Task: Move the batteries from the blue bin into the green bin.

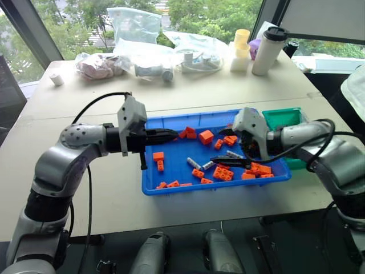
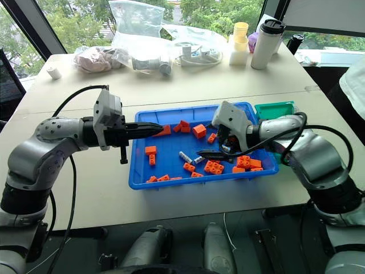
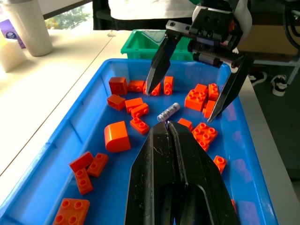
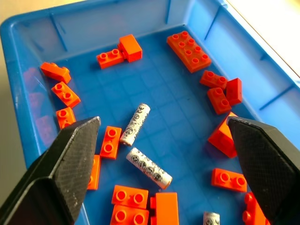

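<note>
The blue bin lies mid-table with several orange bricks scattered in it. Three silver batteries lie among them: one beside another, and a third nearer the wrist. The green bin stands against the blue bin's right end. My right gripper hangs open over the blue bin's right half, its fingers spread wide above the two middle batteries and holding nothing. My left gripper is shut and empty, pointing right over the bin's left half toward a battery.
Along the table's far edge lie clear plastic bags, a white tumbler, a yellow-and-white container and a small tape roll. A person's white sleeve shows at the right edge.
</note>
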